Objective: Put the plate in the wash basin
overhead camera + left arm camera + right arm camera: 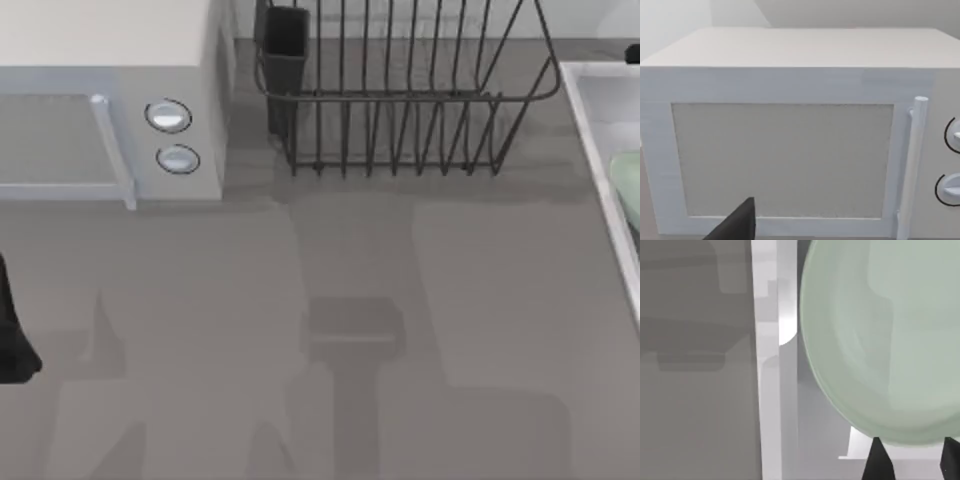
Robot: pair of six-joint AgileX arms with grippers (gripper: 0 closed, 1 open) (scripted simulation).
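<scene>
Grey bench ran across the top view, carrying one white microwave at the far left and one black wire rack beside it toward the middle. The microwave had two round knobs on its front, one above the other, and one upright bar handle; no writing or brand could be read on it or on anything else.

One basin sat at the bench's right edge, its white rim showing. One plate — pale mint green, plain — lay inside the basin, a sliver of it at the right edge of the top view and a broad curve of it in the right wrist view, with the basin's rim just beside it.

The right gripper hung over the basin at the plate's edge, two dark fingers spread apart with a gap between them; whether they touched the plate I cannot tell.

The left arm sat parked at the bench's left edge, facing the microwave door — one dark finger showed, and its opening could not be told.
</scene>
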